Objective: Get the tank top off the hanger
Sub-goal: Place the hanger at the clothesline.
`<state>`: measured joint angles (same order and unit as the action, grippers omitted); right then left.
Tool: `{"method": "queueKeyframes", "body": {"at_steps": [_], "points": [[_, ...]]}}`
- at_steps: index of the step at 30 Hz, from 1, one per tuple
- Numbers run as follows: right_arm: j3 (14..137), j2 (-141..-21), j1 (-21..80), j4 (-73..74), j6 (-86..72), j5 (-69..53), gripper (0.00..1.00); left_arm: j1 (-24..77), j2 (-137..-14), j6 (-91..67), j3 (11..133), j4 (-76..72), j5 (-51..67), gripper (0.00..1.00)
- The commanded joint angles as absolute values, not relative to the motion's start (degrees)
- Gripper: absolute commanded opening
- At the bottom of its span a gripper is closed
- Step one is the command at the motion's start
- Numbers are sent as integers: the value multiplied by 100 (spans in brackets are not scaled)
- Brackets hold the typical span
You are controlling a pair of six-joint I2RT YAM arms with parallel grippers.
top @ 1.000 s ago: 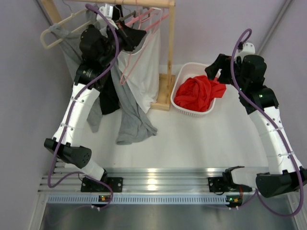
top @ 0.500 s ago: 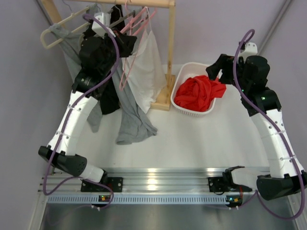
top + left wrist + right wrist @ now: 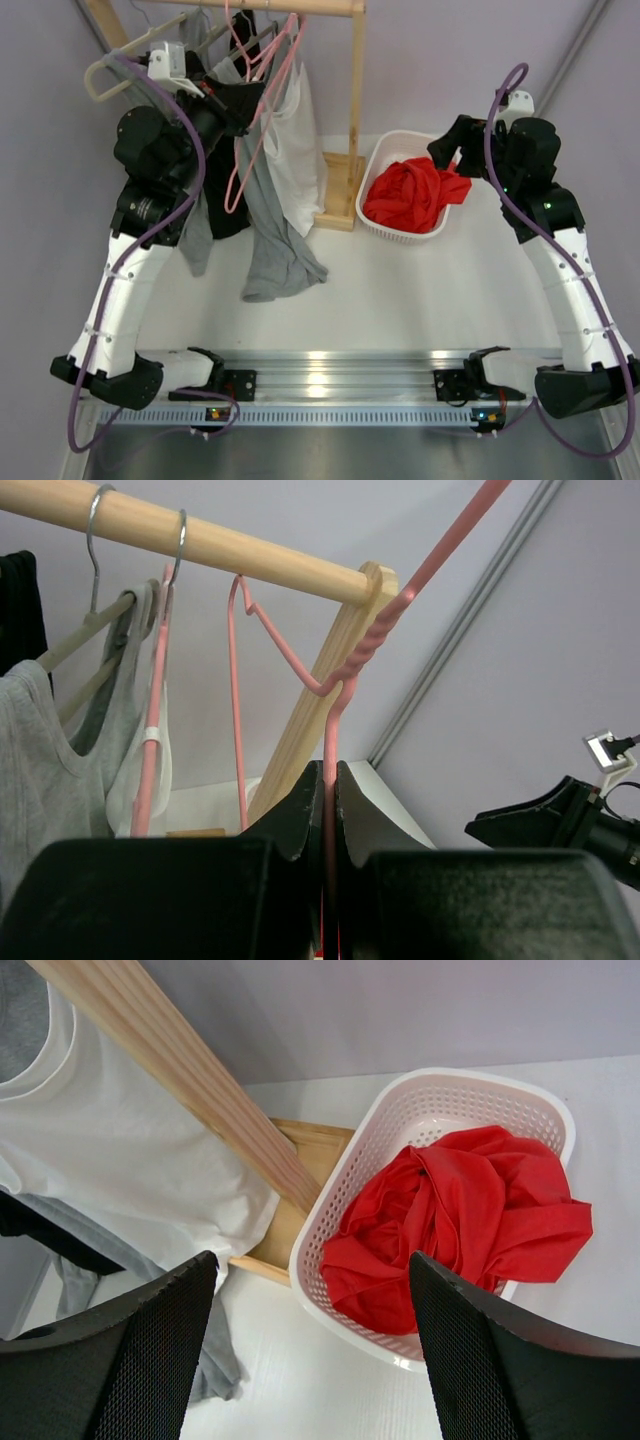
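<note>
In the top view, the rail point(image 3: 300, 6) crosses the upper left, with a hanger point(image 3: 333, 730) and garments point(image 3: 275, 250) hanging below it. Right of its post point(image 3: 354, 90), the basket point(image 3: 450, 1105) holds a crumpled cloth point(image 3: 412, 195).

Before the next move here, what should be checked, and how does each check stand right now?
1. Grip: left claw shut on the pink hanger: ok.
2. Hook of that hanger clear of the wooden rod: cannot tell, it runs out of view.
3. The white tank top free of the rod: not ok, it hangs there.
4. Spare arm: right claw open: ok.
5. The basket in front of the right claw: ok.
</note>
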<state>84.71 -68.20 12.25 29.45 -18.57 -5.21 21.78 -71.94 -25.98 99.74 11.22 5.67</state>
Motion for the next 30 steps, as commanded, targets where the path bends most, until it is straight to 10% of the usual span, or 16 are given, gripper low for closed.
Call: {"method": "queueKeyframes", "body": {"at_steps": [1,30], "points": [[8464,-6697,1248,2672,-1881,-598,76,2171,-7365,-2812,10010,1011,887,0],[8438,-6434,1239,2663,-2030,-642,77,2575,-10449,-2901,12955,1002,985,0]]}}
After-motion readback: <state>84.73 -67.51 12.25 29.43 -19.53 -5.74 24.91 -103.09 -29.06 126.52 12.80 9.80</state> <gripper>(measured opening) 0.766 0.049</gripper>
